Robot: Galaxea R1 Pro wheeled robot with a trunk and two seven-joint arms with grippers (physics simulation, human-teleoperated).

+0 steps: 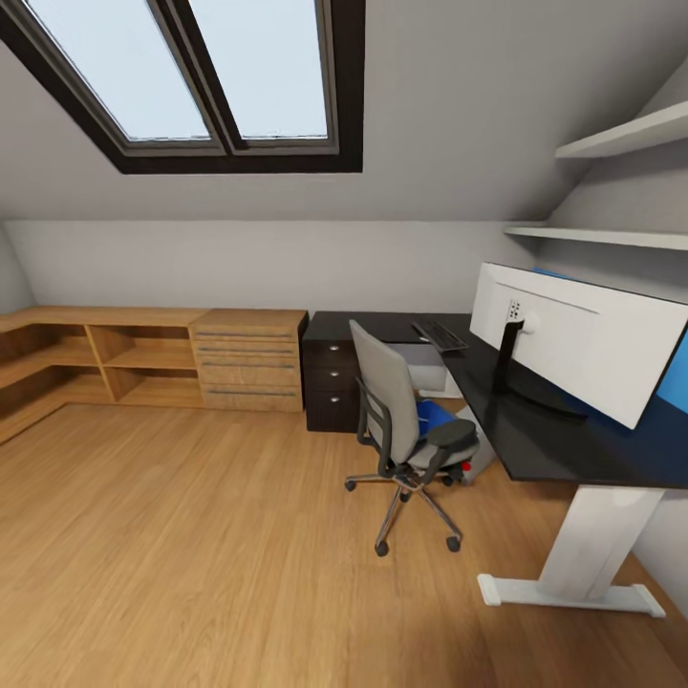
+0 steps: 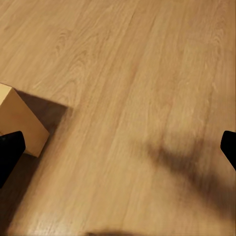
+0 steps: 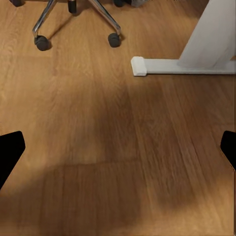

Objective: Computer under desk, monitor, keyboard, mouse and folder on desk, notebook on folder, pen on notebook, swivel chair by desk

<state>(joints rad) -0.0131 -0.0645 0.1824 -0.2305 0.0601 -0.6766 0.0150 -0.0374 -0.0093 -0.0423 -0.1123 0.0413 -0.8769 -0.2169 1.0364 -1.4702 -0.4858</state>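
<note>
The monitor (image 1: pixel 583 339) and keyboard (image 1: pixel 440 334) already sit on the desk (image 1: pixel 564 444). The folder (image 1: pixel 435 417) is still on the chair (image 1: pixel 406 430), so that move is left; mouse, notebook, pen and computer can't be made out from here.

Both claws hang wide open and empty over bare floor (image 1: pixel 191 554) — the right claw (image 3: pixel 118 147) looks ahead at the chair's wheels and the desk foot (image 3: pixel 147 65), well short of the folder. The left claw (image 2: pixel 118 147) has a wooden box corner (image 2: pixel 17 123) beside one finger.
</note>
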